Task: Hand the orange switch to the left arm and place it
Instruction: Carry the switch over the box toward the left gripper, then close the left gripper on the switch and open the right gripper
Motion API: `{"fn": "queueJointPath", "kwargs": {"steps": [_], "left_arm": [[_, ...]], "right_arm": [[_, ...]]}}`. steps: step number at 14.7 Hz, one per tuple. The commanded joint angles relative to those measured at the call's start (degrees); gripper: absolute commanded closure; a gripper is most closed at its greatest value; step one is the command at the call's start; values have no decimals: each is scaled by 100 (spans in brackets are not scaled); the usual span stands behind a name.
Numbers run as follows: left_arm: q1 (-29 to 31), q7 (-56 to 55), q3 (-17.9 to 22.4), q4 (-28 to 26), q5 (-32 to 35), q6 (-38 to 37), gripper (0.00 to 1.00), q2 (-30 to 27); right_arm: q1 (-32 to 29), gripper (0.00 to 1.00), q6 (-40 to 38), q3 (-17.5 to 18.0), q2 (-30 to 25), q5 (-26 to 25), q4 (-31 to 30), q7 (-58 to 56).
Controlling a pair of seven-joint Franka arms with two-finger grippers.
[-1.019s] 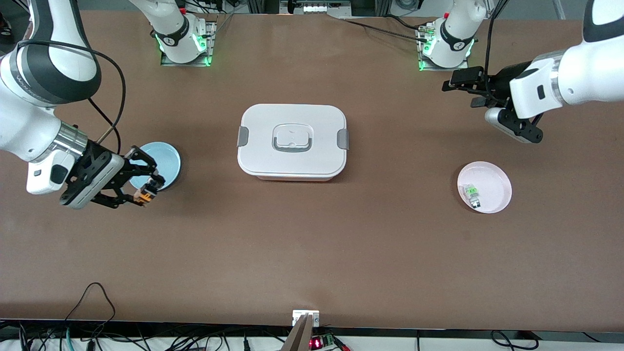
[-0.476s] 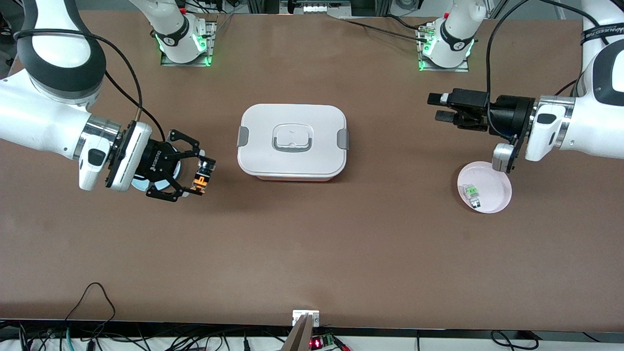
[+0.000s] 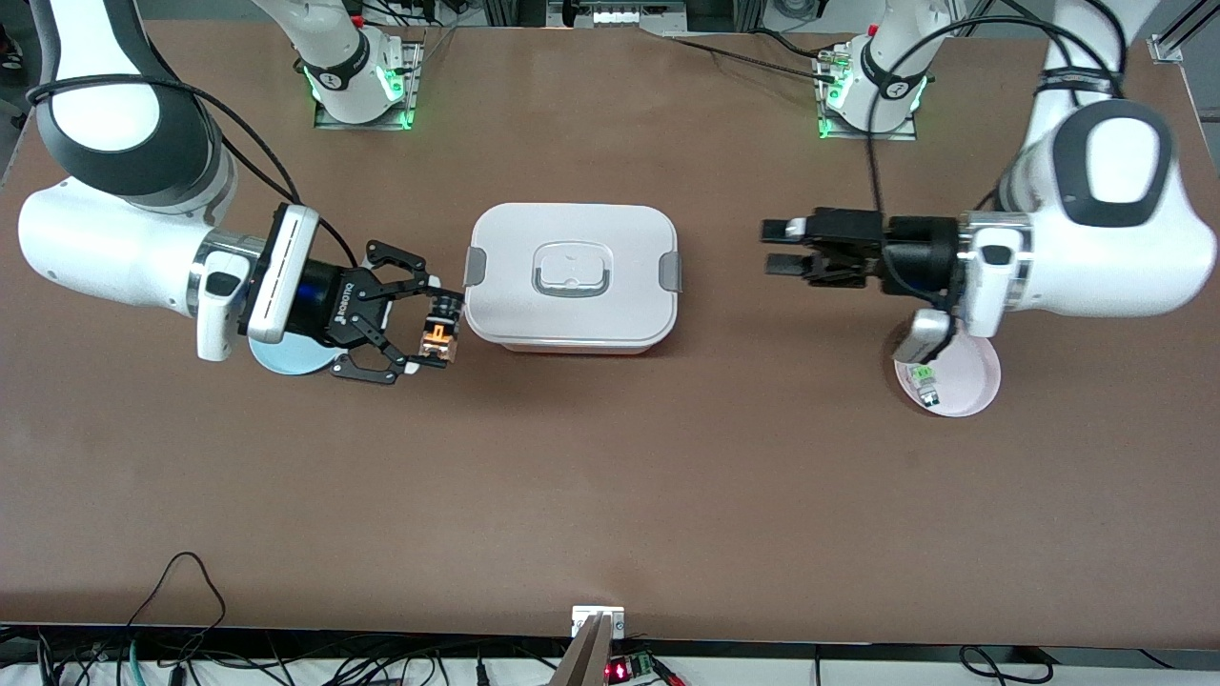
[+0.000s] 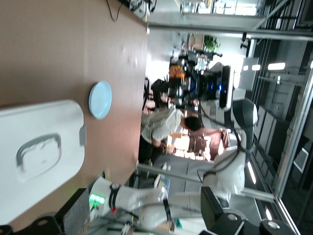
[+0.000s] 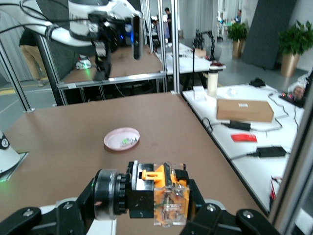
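Front view: right gripper [image 3: 440,340] is up in the air just beside the box [image 3: 571,276], at the right arm's end of it, jaws pinched on the orange switch [image 3: 437,337]. Switch sits betw the fingertips, almost touching the box's side edge from this angle, can't tell if there's real contact. Blue plate [image 3: 286,354] is mostly hidden under that gripper's wrist.

Left gripper [image 3: 783,245] hangs over bare table betw the box and the pink plate [image 3: 958,391], fingers spread wide and pointing at the box, nothing in them. Pink plate has the small green switch [image 3: 923,377] lying in it, partly under the left wrist.

Right wrist view shows the orange switch [image 5: 165,191] close up w/ its dark round end sticking out sideways, clamped betw the pads, pink plate [image 5: 121,138] well apart on the table.
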Motion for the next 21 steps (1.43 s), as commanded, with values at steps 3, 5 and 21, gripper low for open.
{"fn": "queueJointPath", "kwargs": {"steps": [3,5,21], "left_arm": [[-64,255,-831,-33,-937,1596,0,334],[-370,798,-1007,20,-1306,2308,0,562],[-1154,1336,-990,618,-2161,3296,43,1258]], "right_arm": [[309,59,316,91,1,418,24,-223],[555,59,526,91,10,427,15,-240],[1400,58,1626,91,168,498,24,-126]]}}
